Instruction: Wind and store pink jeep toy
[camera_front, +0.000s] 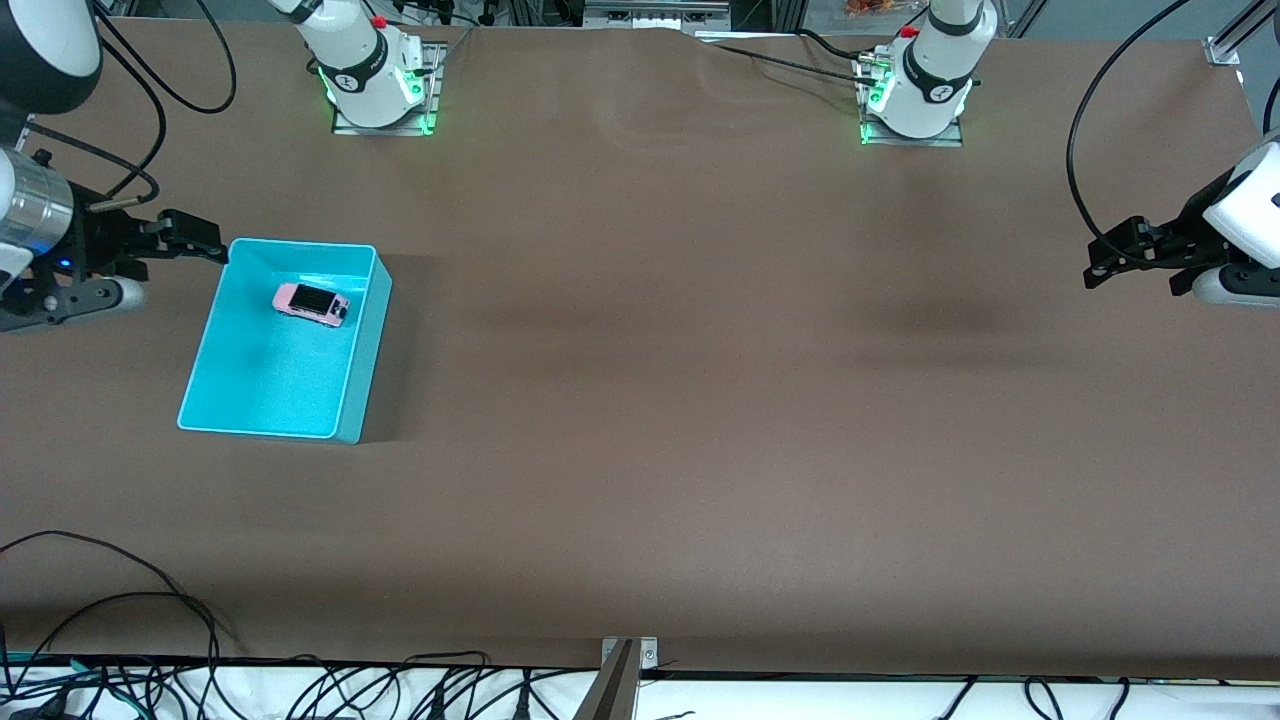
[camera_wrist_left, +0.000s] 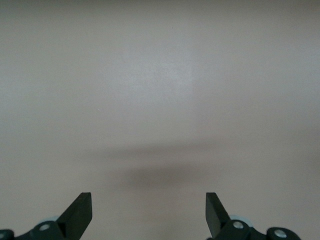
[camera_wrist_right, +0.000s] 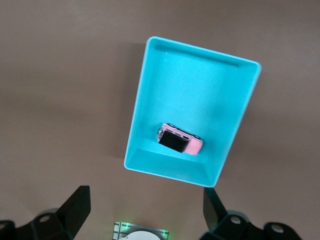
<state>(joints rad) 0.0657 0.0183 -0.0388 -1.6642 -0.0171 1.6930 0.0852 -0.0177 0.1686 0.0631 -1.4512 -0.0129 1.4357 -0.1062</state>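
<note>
The pink jeep toy (camera_front: 311, 304) lies inside the cyan bin (camera_front: 270, 390), in the part of the bin farther from the front camera. It has a pale-pink body and a black roof. The right wrist view shows the jeep (camera_wrist_right: 180, 139) and the bin (camera_wrist_right: 195, 85) from above. My right gripper (camera_front: 185, 240) is open and empty, up in the air over the table beside the bin's corner, toward the right arm's end; its jaws (camera_wrist_right: 145, 200) stand wide apart. My left gripper (camera_front: 1105, 262) is open and empty over bare table at the left arm's end; the left wrist view (camera_wrist_left: 149, 202) shows only table.
The brown table (camera_front: 700, 400) stretches between the arms. The right arm's base (camera_front: 375, 75) and the left arm's base (camera_front: 915, 90) stand along the edge farthest from the front camera. Black cables (camera_front: 150, 600) lie at the edge nearest that camera.
</note>
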